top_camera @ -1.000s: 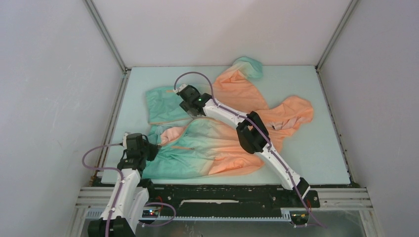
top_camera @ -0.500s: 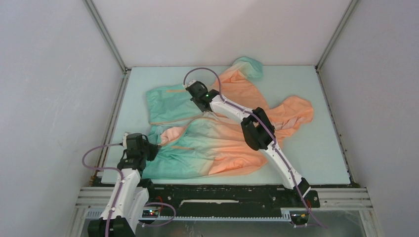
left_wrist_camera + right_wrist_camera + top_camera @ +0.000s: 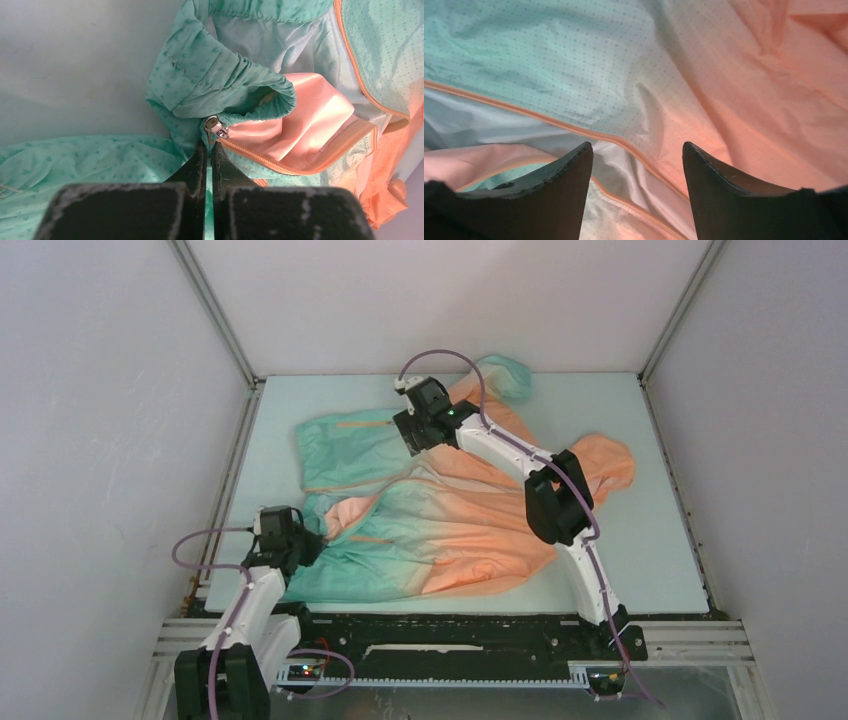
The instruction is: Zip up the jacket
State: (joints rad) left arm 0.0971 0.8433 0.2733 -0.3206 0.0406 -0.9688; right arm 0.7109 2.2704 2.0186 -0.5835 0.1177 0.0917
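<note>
The jacket (image 3: 440,525) lies spread and open on the table, teal hem at the left, orange hood at the right. My left gripper (image 3: 312,542) is shut on the jacket's teal hem fabric at the bottom of the zip. In the left wrist view the gripper (image 3: 209,146) pinches the cloth just below the silver zip slider (image 3: 216,127). My right gripper (image 3: 412,445) is open above the far front panel. In the right wrist view it (image 3: 638,148) hovers over the orange zip edge (image 3: 574,130), holding nothing.
The pale table (image 3: 640,540) is fenced by grey walls and metal corner posts (image 3: 215,315). One sleeve (image 3: 500,375) reaches the far edge. The right arm's cable (image 3: 440,355) loops above the jacket.
My right gripper has moved right and toward the far side, from over the teal panel to over the orange part. My left gripper stays shut on the hem.
</note>
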